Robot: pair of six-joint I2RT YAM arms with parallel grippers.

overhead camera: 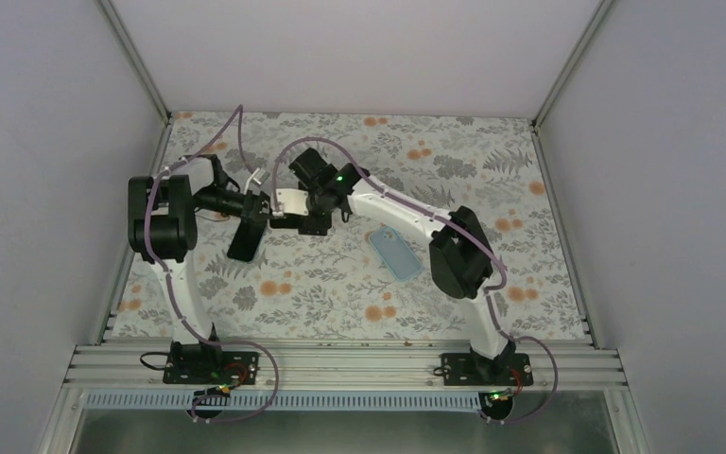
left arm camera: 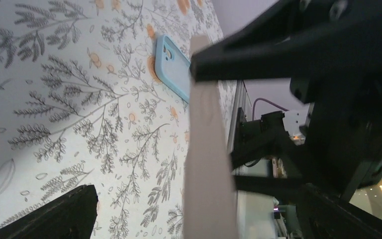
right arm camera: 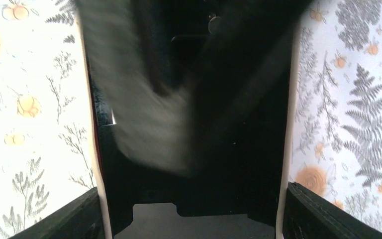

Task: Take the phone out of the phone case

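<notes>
The phone [overhead camera: 247, 237], black-faced with a pale rim, is held in the air over the left part of the table. My right gripper [overhead camera: 285, 221] is shut on it; in the right wrist view its dark screen [right arm camera: 229, 149] fills the space between the two fingers [right arm camera: 308, 214], which press on its long edges. My left gripper [overhead camera: 263, 210] is open around the phone. In the left wrist view the phone's pale edge [left arm camera: 206, 164] stands between the wide-apart fingers [left arm camera: 54, 214] without touching them. The light blue phone case [overhead camera: 395, 253] lies empty on the table, also in the left wrist view [left arm camera: 174, 67].
The floral tablecloth [overhead camera: 359, 303] covers the table inside grey walls. The aluminium rail [overhead camera: 340, 364] with both arm bases runs along the near edge. The right arm's elbow [overhead camera: 458, 253] hangs just right of the case.
</notes>
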